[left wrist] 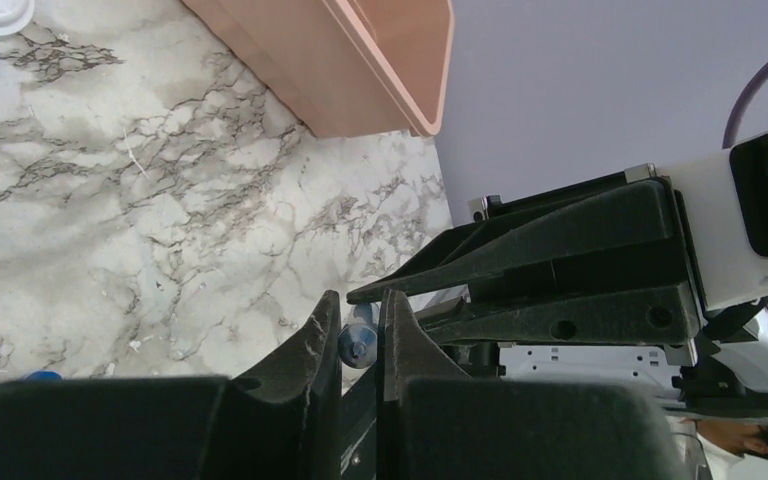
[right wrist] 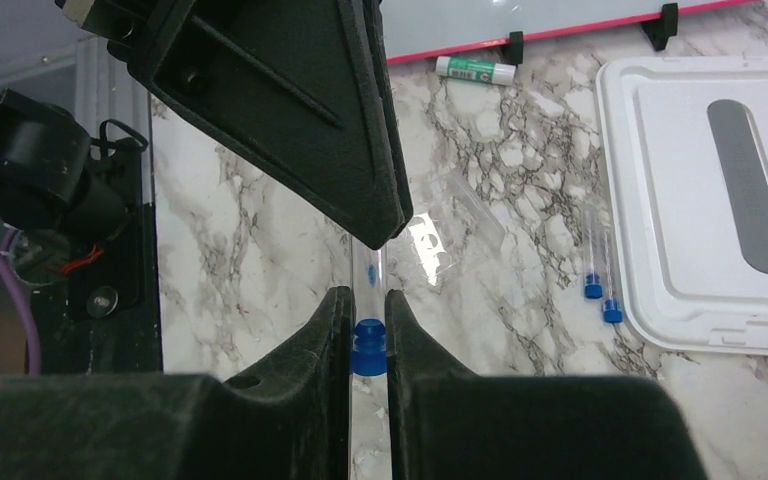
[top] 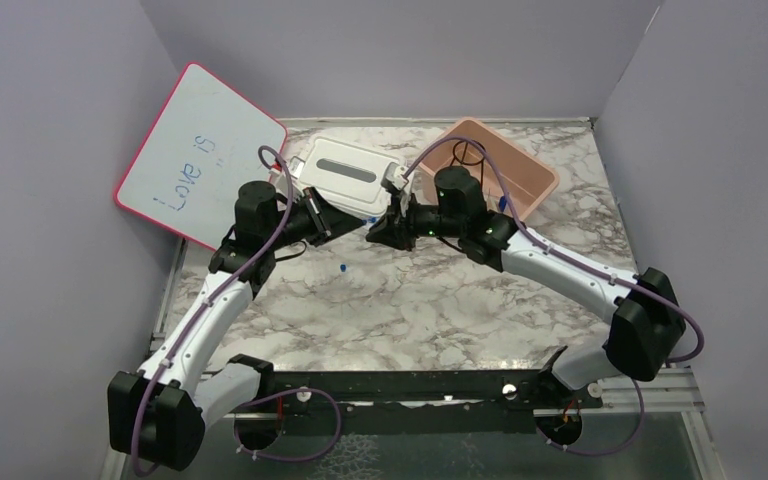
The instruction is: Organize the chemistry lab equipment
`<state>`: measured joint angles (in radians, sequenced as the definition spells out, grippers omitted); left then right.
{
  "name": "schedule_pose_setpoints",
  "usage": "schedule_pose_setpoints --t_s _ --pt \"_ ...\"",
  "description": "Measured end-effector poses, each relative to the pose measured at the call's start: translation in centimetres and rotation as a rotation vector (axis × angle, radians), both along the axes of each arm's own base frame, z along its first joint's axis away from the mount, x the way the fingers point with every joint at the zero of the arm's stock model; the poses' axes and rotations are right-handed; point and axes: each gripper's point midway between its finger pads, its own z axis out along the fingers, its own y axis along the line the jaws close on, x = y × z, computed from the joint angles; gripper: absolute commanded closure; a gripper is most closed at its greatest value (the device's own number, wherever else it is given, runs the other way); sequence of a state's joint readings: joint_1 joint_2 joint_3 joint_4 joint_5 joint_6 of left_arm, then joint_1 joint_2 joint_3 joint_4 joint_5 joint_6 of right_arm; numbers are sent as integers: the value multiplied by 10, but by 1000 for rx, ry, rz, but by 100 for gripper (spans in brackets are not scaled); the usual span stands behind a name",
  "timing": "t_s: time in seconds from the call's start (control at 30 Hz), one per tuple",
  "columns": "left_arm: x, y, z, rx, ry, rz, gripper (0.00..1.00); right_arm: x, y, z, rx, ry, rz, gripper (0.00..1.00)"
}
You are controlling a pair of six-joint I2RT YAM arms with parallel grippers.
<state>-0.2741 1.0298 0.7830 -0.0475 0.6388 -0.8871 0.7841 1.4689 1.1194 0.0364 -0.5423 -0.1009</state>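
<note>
A clear glass tube (right wrist: 370, 285) with a blue cap (right wrist: 369, 347) is held over the marble table between both grippers. My right gripper (right wrist: 368, 305) is shut on its capped part. My left gripper (left wrist: 362, 318) is shut on the other end, where the tube's blue-tinted end (left wrist: 358, 343) sits between the jaws. In the top view the left gripper (top: 358, 226) and the right gripper (top: 376, 234) meet tip to tip at the table's middle. Two more capped tubes (right wrist: 601, 272) lie beside a white lid (right wrist: 705, 190). A black wire ring stand (top: 470, 152) sits in the pink bin (top: 532, 178).
A pink-framed whiteboard (top: 200, 155) leans at the back left. A green-labelled stick (right wrist: 475, 68) lies at its foot. A loose blue cap (top: 344, 268) lies on the marble, and a bare clear tube (right wrist: 475, 212) lies near the lid. Grey walls close in three sides.
</note>
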Motion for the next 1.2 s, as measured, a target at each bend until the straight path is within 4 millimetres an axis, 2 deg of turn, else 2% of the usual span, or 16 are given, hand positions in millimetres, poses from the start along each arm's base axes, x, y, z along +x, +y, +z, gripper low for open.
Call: schedule_pose_setpoints --t_s 0.17,0.2,0.23,0.33,0.43,0.6,0.8,1.0,1.2 --pt "-2 -2 7 -20 -15 -12 100 -3 -2 9 47 61 -42 66" --pt "-3 -2 10 -26 -20 -12 100 -3 -2 11 61 80 -59 59" --pt "-3 -2 12 -32 -27 -11 100 -2 -3 16 82 98 -83 53" --pt "-4 -2 22 -55 -41 -7 100 2 -7 38 182 162 -173 44" --pt "-4 -3 36 -85 -54 -4 100 2 -14 61 311 258 -264 42" --pt "-3 -5 77 -173 -102 4 100 2 -23 95 568 503 -375 42" --pt "-5 -6 125 -289 -157 1 100 4 -13 114 749 752 -348 57" --pt "-6 -5 136 -336 -154 4 100 -2 -9 142 902 839 -227 72" --pt "-7 -5 142 -361 -154 1 100 -5 -11 146 952 884 -189 85"
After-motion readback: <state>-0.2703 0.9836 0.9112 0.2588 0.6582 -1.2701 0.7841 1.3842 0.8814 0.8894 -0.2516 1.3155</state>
